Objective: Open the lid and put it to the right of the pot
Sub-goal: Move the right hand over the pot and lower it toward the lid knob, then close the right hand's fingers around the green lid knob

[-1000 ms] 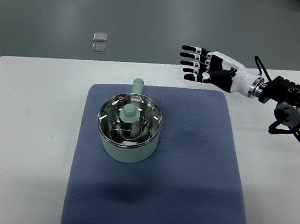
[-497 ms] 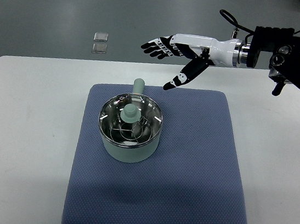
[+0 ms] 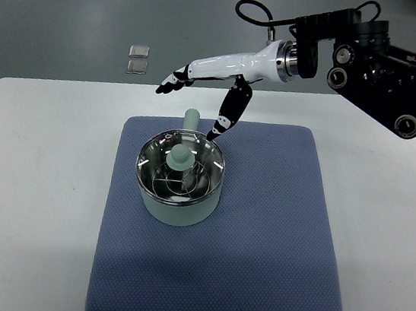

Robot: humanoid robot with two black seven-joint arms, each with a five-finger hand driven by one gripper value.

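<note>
Top view is showing you the right hand (image 3: 205, 86) reaching in from the upper right of the frame, fingers (image 3: 173, 82) stretched out and released, thumb pointing down toward the pot's far rim, grasping nothing. Your pot (image 3: 179, 185) is sitting left of centre on the blue mat (image 3: 273, 241), which is lying on the white table (image 3: 36, 179). Its glass lid (image 3: 179, 169) is resting closed on the pot, the green knob (image 3: 179, 155) untouched. A handle (image 3: 191, 119) is sticking out toward the frame's top.
</note>
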